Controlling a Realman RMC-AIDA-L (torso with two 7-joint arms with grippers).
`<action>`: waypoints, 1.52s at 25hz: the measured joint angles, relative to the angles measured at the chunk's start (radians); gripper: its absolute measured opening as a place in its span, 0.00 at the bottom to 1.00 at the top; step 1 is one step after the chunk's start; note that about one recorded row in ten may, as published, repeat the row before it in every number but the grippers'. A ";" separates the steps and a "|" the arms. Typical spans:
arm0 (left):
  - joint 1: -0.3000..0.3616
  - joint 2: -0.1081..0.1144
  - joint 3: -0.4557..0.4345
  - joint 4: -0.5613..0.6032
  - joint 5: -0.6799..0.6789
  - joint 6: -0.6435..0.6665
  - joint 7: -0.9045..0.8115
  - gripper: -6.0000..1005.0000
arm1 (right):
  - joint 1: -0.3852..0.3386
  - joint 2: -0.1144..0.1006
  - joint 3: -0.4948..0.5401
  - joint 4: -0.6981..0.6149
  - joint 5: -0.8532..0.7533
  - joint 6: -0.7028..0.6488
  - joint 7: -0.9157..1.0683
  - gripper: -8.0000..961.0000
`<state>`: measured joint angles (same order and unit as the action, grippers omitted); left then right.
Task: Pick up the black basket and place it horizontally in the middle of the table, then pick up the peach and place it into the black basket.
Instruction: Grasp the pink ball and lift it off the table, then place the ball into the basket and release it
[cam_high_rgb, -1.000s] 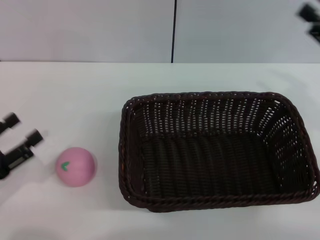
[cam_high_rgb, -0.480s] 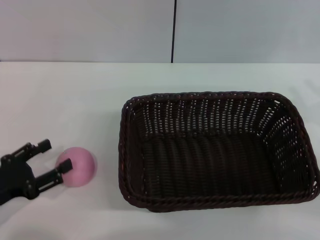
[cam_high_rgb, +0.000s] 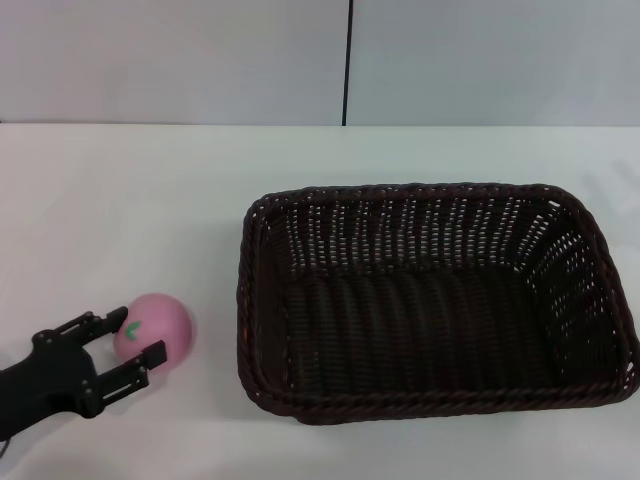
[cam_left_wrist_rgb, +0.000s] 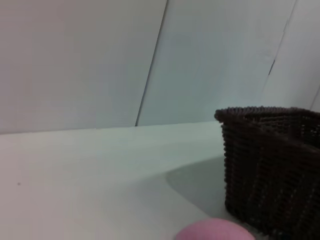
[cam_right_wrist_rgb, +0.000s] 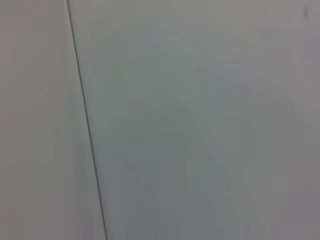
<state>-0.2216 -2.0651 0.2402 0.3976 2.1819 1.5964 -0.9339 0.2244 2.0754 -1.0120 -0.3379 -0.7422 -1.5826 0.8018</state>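
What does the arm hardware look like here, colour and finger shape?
Only the left gripper shows, in the head view: matte black throughout, two slim straight fingers with squared block-like tips, on a bulky black body. No markings or cables can be made out. The right gripper appears in no view; its wrist camera shows only wall.

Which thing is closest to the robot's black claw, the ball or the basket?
The pink peach. The left end effector is open right beside it, while the basket sits farther right.

black basket (cam_high_rgb: 430, 300): 1 | peach (cam_high_rgb: 158, 328): 1 | gripper (cam_high_rgb: 128, 338): 1 | table (cam_high_rgb: 130, 200): 1
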 joint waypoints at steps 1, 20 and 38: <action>-0.004 0.000 0.001 -0.010 0.001 -0.015 0.002 0.67 | 0.000 0.000 0.000 0.000 0.000 0.000 0.000 0.56; 0.000 0.005 -0.047 -0.043 -0.156 0.024 0.088 0.33 | 0.001 0.006 0.036 0.106 0.001 -0.040 -0.044 0.56; -0.194 -0.004 -0.003 -0.194 -0.260 0.223 0.075 0.21 | 0.036 0.007 0.036 0.109 0.001 -0.138 -0.044 0.56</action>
<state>-0.4151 -2.0686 0.2375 0.2039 1.9222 1.8192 -0.8592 0.2605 2.0825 -0.9756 -0.2285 -0.7408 -1.7206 0.7577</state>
